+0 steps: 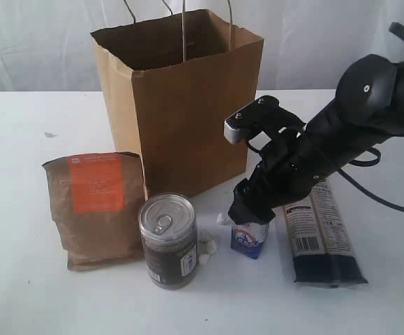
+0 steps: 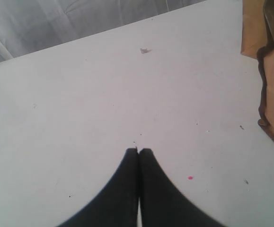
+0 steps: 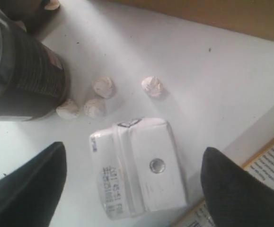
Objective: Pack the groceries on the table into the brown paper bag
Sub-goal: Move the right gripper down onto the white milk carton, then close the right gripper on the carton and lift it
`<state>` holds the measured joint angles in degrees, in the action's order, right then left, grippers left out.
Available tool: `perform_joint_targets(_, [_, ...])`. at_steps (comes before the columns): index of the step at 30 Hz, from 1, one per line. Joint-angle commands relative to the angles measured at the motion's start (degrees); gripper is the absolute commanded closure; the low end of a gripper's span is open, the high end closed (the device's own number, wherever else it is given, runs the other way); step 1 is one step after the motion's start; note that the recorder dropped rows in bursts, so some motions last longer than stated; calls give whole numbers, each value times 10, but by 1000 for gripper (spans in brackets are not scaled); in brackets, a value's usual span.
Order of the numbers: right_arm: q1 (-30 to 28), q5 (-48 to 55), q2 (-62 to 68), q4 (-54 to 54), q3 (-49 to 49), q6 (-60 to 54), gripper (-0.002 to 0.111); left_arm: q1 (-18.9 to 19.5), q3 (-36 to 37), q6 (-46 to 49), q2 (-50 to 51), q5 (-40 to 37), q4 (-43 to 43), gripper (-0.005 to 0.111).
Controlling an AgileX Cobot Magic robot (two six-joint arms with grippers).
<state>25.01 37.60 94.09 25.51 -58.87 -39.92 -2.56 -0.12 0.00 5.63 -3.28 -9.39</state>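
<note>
The brown paper bag [image 1: 181, 105] stands open at the back of the table [image 1: 34, 300]. In front of it are a brown pouch [image 1: 95, 206] with an orange label, a dark pull-tab can [image 1: 168, 241], a small white-blue carton [image 1: 249, 241] and a long dark pasta packet [image 1: 322, 234]. My right gripper [image 1: 252, 213] hovers just above the carton, open, its fingers [image 3: 28, 189] either side of the carton [image 3: 139, 165] with gaps. My left gripper [image 2: 139, 150] is shut and empty over bare table, and is not seen in the exterior view.
Small white crumbs [image 3: 103, 87] lie between the can [image 3: 18, 80] and the carton. The pasta packet [image 3: 269, 165] lies close beside the carton. The bag's edge [image 2: 269, 71] shows at the side of the left wrist view.
</note>
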Motion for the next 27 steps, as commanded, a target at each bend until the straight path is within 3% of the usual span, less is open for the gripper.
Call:
perform_joint_targets(1, [-4,7,16,3,-4,-4,35,-2,1,0,-3,3,0,107])
perform_joint_targets(5, [-4,7,19,3,-4,-4,39,-2,1,0,-3,3,0,107])
perform_joint_targets(16, [-4,68,8,3,-17,-1,68,-2,1,0,-3,3,0,107])
perform_joint_targets(23, [-4,113,-65,3,-33,16,69,-2,1,0,-3,3,0,107])
perform_joint_targets(27, [-4,192,-107,3,-31,24,69,-2,1,0,-3,3,0,107])
